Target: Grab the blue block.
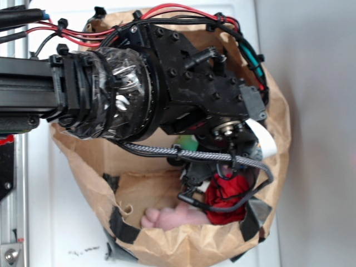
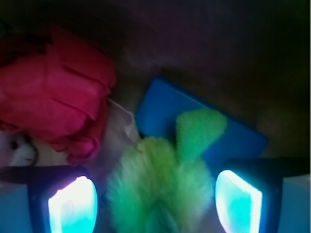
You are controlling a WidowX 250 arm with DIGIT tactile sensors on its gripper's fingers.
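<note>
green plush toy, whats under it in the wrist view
The blue block lies under the green plush toy, showing past its upper edge and right side. The toy covers the block's lower part, so how far it runs beneath is hidden. The gripper is open around the toy.

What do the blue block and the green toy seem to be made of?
The blue block looks hard and smooth, perhaps plastic or painted wood: flat faces, straight edges. The green plush toy looks like soft synthetic fur: fuzzy, fibrous outline.
</note>
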